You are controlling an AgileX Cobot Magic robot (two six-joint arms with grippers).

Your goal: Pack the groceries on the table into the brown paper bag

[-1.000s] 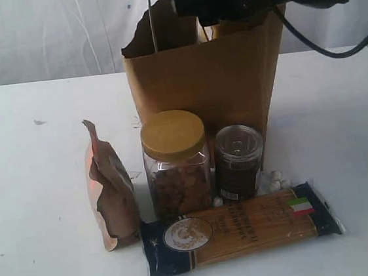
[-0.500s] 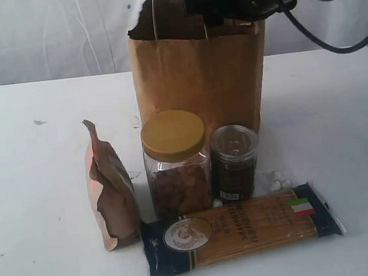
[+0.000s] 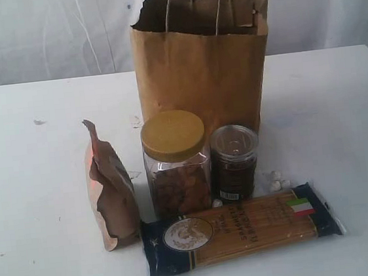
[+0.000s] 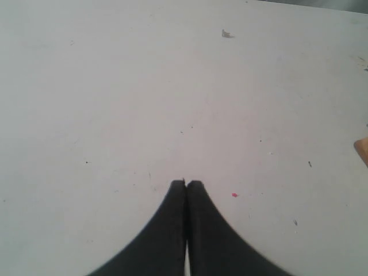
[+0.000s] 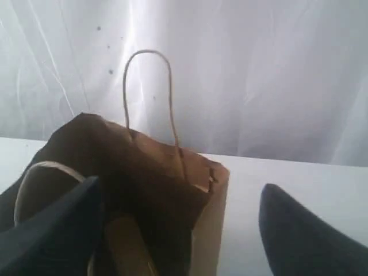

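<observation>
The brown paper bag [image 3: 200, 70] stands upright at the back of the table [image 3: 339, 108], its mouth open and both cord handles up. In front of it stand the gold-lidded clear jar [image 3: 175, 162] and the smaller dark jar [image 3: 236, 162]. The coppery pouch [image 3: 111, 192] is to their left, and the spaghetti pack [image 3: 243, 227] lies flat nearest the front. Neither gripper shows in the exterior view. My right gripper [image 5: 181, 184] is open and empty above the bag [image 5: 210, 218], where a yellowish shape [image 5: 126, 247] shows inside. My left gripper [image 4: 187, 183] is shut and empty over bare table [image 4: 115, 86].
A few tiny white pellets [image 3: 275, 180] lie beside the dark jar. A white curtain [image 3: 41, 34] hangs behind the table. An orange-brown edge [image 4: 362, 146] shows at the border of the left wrist view.
The right arm, which reached over the bag's mouth, has pulled out of the exterior view. The bag has straightened and both handles now stand free.
</observation>
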